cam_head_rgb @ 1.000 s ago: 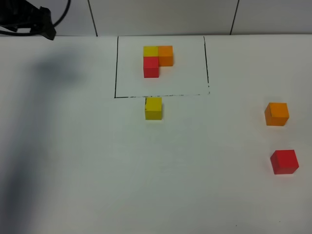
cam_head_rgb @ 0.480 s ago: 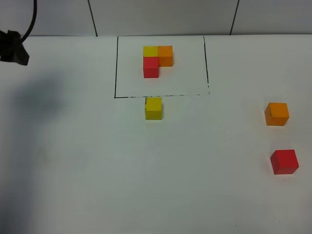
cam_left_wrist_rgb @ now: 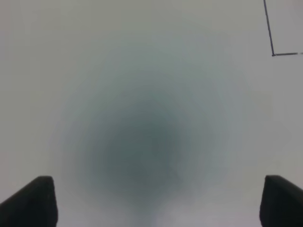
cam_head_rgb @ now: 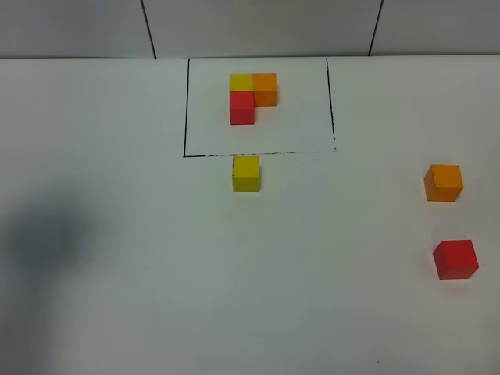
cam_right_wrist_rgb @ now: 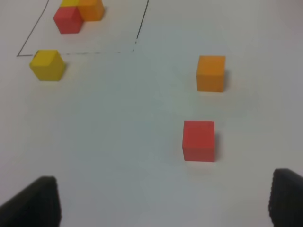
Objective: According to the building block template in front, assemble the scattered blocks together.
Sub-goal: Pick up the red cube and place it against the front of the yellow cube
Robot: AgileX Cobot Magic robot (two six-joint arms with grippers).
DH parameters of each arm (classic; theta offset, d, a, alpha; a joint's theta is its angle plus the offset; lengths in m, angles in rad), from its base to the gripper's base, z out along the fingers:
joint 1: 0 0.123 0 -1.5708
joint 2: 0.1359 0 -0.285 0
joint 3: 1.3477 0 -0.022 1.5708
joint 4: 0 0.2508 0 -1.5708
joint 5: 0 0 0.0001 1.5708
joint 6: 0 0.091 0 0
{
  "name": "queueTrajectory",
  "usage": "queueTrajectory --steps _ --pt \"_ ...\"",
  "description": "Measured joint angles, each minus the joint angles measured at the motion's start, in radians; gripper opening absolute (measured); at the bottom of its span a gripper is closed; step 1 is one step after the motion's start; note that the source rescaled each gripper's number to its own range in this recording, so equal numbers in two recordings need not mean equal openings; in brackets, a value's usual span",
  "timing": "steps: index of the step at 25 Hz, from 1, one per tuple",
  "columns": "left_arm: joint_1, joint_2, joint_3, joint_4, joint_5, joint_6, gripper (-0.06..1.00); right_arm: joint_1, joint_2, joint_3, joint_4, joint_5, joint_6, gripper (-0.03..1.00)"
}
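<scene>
Left gripper [cam_left_wrist_rgb: 156, 201]: out of the high view; in its own wrist view the two dark fingertips stand wide apart with nothing between them, above bare white table [cam_head_rgb: 117, 328].
Shadow [cam_head_rgb: 43, 234]: a soft grey patch on the left part of the table.
Black frame [cam_head_rgb: 186, 109]: a thin-lined rectangle at the far middle of the table; one of its corners shows in the left wrist view.
Template [cam_head_rgb: 251, 98]: inside the frame, towards its far left; yellow and orange cubes side by side at the far side, and a red one joined on the near side of the yellow, making an L.
Yellow cube [cam_head_rgb: 245, 173]: loose, just outside the frame, right up against its near line, on the near side of the template.
Orange cube [cam_head_rgb: 444, 182]: loose, far right, well apart from the frame.
Red cube [cam_head_rgb: 455, 258]: loose, near the orange cube, on its near side, not touching it.
Right gripper [cam_right_wrist_rgb: 159, 198]: out of the high view; its fingertips stand wide apart and empty, with the red cube nearest to it.
</scene>
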Motion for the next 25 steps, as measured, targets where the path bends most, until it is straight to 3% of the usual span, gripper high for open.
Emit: queueTrajectory --steps 9,15,25 --pt "-0.092 -0.352 0.242 0.131 0.05 -0.153 0.83 0.0 0.0 0.0 0.0 0.0 0.0 0.79" --pt "-0.098 -0.572 0.307 0.127 0.127 -0.203 0.81 0.0 0.0 0.0 0.0 0.0 0.0 0.79" --pt "-0.098 -0.896 0.462 0.073 0.206 -0.163 0.78 0.0 0.0 0.0 0.0 0.0 0.0 0.79"
